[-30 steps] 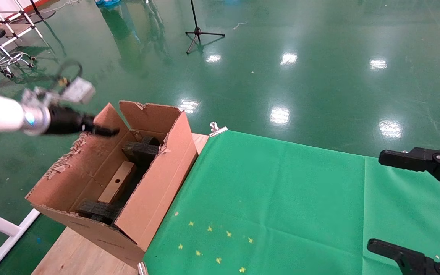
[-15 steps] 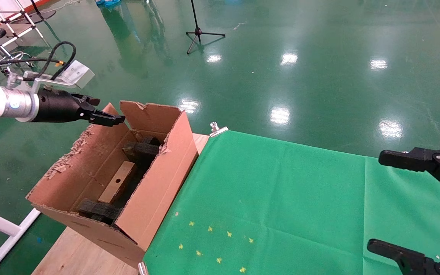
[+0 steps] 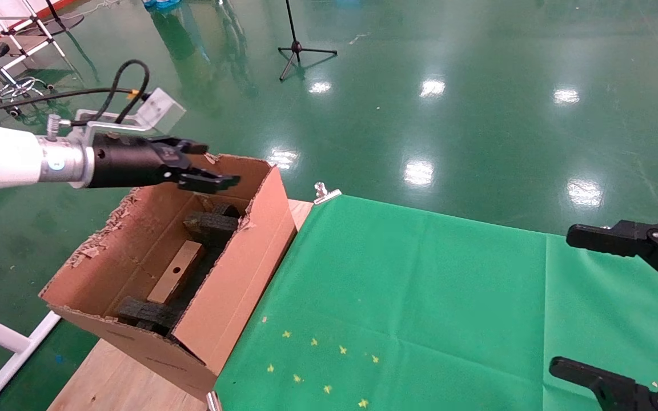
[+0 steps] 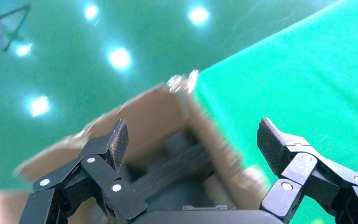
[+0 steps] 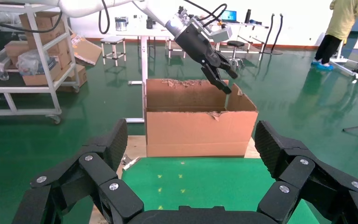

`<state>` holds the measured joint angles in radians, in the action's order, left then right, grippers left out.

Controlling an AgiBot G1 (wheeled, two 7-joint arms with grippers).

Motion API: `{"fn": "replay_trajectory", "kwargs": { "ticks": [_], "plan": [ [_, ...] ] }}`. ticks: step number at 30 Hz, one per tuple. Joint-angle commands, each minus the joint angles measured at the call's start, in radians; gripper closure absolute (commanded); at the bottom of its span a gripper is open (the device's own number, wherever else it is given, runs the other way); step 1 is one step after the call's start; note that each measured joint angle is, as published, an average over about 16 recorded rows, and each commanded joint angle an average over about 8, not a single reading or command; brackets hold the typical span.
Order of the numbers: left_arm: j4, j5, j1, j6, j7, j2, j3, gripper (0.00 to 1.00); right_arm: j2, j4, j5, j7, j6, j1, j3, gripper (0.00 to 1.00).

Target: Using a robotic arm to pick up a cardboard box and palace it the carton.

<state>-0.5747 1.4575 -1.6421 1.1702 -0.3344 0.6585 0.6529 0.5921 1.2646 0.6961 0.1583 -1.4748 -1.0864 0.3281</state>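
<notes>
The small cardboard box (image 3: 176, 278) with a round hole lies inside the carton (image 3: 232, 291), between black foam inserts (image 3: 210, 225). My left gripper (image 3: 215, 164), on the white arm, hovers open and empty above the carton's far end, touching nothing. In the left wrist view the gripper (image 4: 193, 140) has its jaws wide apart over the blurred carton (image 4: 144, 114) and foam (image 4: 186, 156). My right gripper (image 3: 583, 302) is open and empty at the right edge, over the green cloth. The right wrist view shows that gripper (image 5: 191, 144), the carton (image 5: 198, 126) and the left gripper (image 5: 223, 77) above it.
The carton stands on the wooden tabletop (image 3: 117, 382) at the left end. A green cloth (image 3: 409, 297) with small yellow marks (image 3: 315, 365) covers the rest, held by a metal clip (image 3: 323, 193). A tripod stand (image 3: 300, 48) is on the floor beyond.
My left arm has swung right, from beyond the carton's left flap to above its far end, with the gripper still open. The right arm and the small box have not moved.
</notes>
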Motion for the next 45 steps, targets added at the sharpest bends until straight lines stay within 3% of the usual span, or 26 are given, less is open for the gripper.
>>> {"fn": "replay_trajectory", "kwargs": {
  "ticks": [1,45],
  "plan": [
    [-0.034,-0.035,0.027,0.016,0.007,-0.002,-0.018,0.00,0.000,0.000,0.000,0.000,0.000,0.000,0.000,0.00],
    [-0.686,-0.702,0.548,0.314,0.142,-0.046,-0.361,0.00,0.000,0.000,-0.001,0.000,0.000,0.000,0.001,0.00]
  ]
}}
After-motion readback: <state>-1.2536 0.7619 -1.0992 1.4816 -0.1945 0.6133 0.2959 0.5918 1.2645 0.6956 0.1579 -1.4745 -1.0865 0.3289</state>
